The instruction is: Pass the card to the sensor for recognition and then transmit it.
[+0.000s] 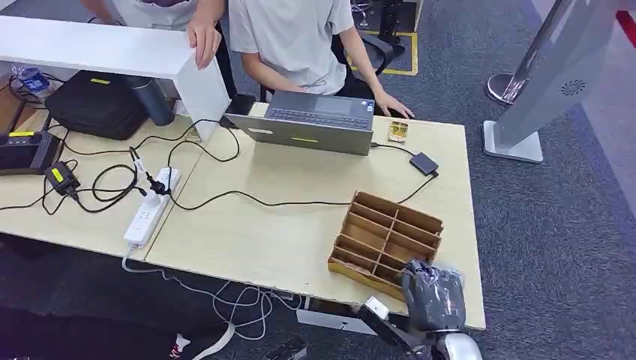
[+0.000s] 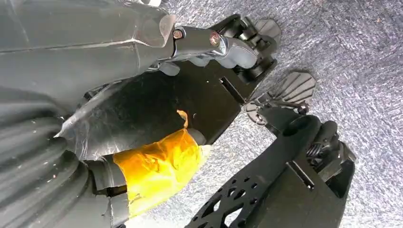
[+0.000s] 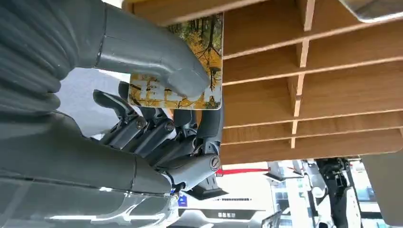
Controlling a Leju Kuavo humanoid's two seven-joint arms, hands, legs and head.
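My right hand (image 3: 157, 128) pinches the card (image 3: 199, 71) at the wooden organizer (image 1: 386, 240); my left hand's (image 2: 142, 95) state I cannot tell.

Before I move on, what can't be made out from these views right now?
- Card: head view, hidden behind the right hand.
- Card print: right wrist view, partly covered by the thumb.
- Sensor: which desk device it is, unclear.
- Left hand: left wrist view, fingers too close to read.

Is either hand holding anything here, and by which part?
The right hand pinches the card at one end, thumb on its printed face, fingers behind, beside the wooden organizer. The left hand holds nothing visible.
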